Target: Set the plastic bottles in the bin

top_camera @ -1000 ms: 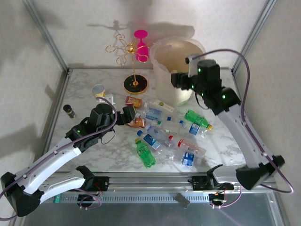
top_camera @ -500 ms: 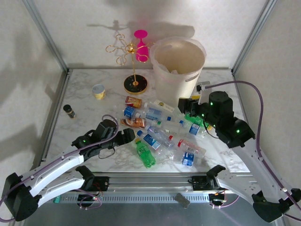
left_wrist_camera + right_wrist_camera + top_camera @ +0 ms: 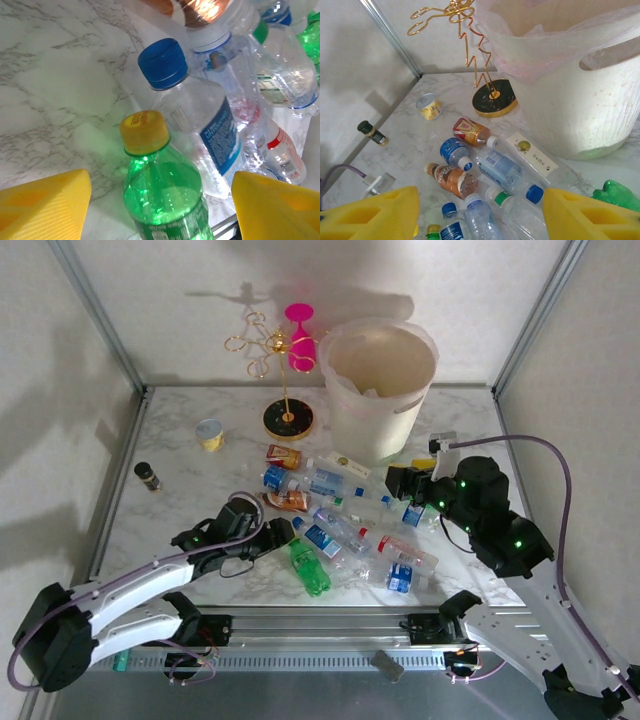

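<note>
The left arm is stretched low from lower left toward the centre of the top view. The left end effector is held open astride a yellow-capped green bottle, and no contact is seen. The right arm is bent at centre right, and the right end effector is spread wide and empty over the plastic bottles scattered on the counter. The bin is set behind them, upper centre.

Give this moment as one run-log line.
left gripper: open, straddling green bottle | right gripper: open, empty, above bottle pile | bin: upright
</note>
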